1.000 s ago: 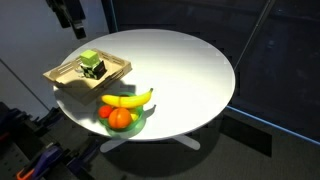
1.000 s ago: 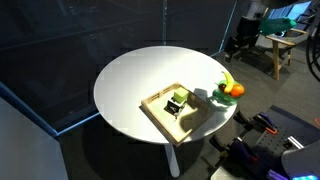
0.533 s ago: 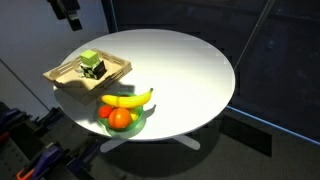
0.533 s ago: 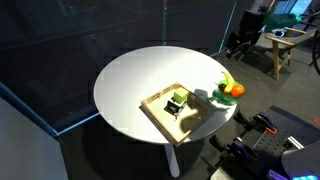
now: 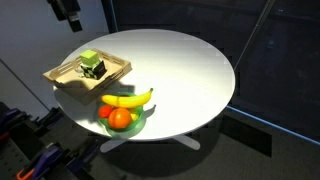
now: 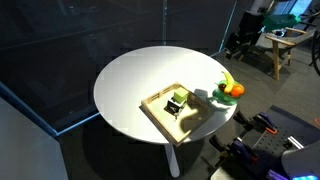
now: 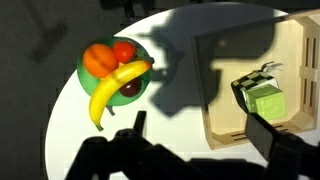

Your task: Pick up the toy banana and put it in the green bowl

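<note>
The toy banana [image 6: 227,82] lies across the green bowl [image 6: 221,98] at the white table's [image 6: 140,70] edge, beside the wooden tray [image 6: 150,108].

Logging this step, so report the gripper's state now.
Gripper: open and holding nothing. The toy banana lies across the green bowl.

**Three cameras, one shared corner**

Both exterior views stand well back and look down on the whole table [image 5: 190,70] [image 6: 130,80] from different sides. The wrist view looks steeply down from close above. All three share the bowl [image 5: 139,121] [image 6: 220,97] [image 7: 84,72] and tray [image 5: 70,80] [image 6: 155,120] [image 7: 222,110].
</note>
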You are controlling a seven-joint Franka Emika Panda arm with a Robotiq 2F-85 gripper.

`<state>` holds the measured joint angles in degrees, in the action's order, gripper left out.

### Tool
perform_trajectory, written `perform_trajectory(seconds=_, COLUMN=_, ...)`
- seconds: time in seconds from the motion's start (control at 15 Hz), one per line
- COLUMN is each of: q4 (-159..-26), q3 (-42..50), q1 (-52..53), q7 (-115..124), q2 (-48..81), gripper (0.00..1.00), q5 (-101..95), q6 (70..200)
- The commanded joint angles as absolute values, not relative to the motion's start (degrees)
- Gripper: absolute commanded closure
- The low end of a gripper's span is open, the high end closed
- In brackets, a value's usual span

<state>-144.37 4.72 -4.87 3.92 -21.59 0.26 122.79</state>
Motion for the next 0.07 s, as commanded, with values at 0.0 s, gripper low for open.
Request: perform_trajectory(seconds=0.0, q4=-144.3, q3=4.5, q1=-5.1, q7=3.8, q2=-21.6, gripper=0.0, q5=0.4, q6=122.7)
